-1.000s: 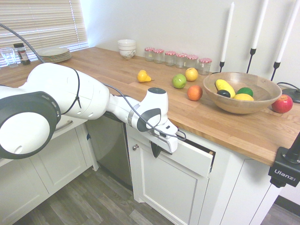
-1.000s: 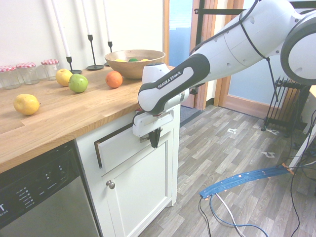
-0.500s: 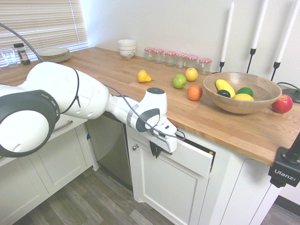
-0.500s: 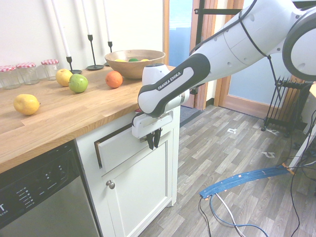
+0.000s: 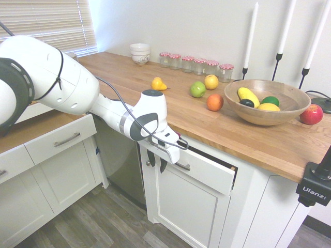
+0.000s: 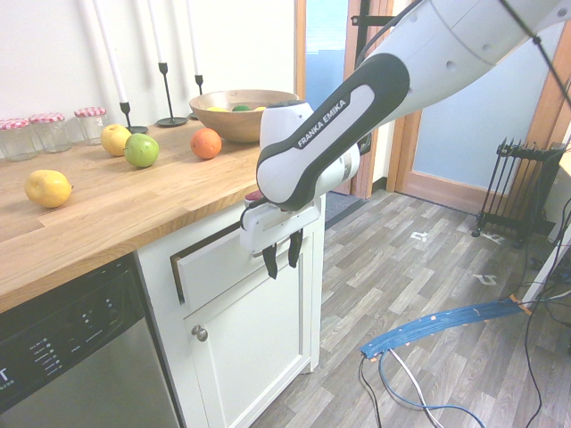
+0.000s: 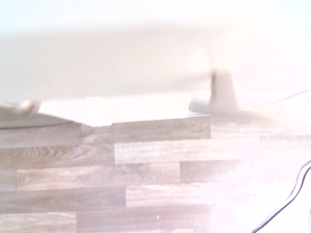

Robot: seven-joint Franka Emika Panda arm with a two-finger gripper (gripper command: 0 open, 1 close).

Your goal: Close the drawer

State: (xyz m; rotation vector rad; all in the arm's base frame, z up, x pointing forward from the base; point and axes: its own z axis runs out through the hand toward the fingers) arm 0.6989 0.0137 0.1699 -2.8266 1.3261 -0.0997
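The two dark fingers [image 6: 269,262] point downward, spread with a clear gap between them, and grip nothing. The gripper [image 6: 279,259] [image 5: 156,161] hangs in front of the drawer [image 5: 207,174], at the end nearer the dishwasher [image 6: 71,357]. The drawer sits under the wooden countertop [image 5: 248,139], pulled slightly out. Only the first exterior view shows the dark gap at its side and its silver handle [image 5: 181,166]. The wrist view shows blurred plank flooring [image 7: 121,189] below a white surface.
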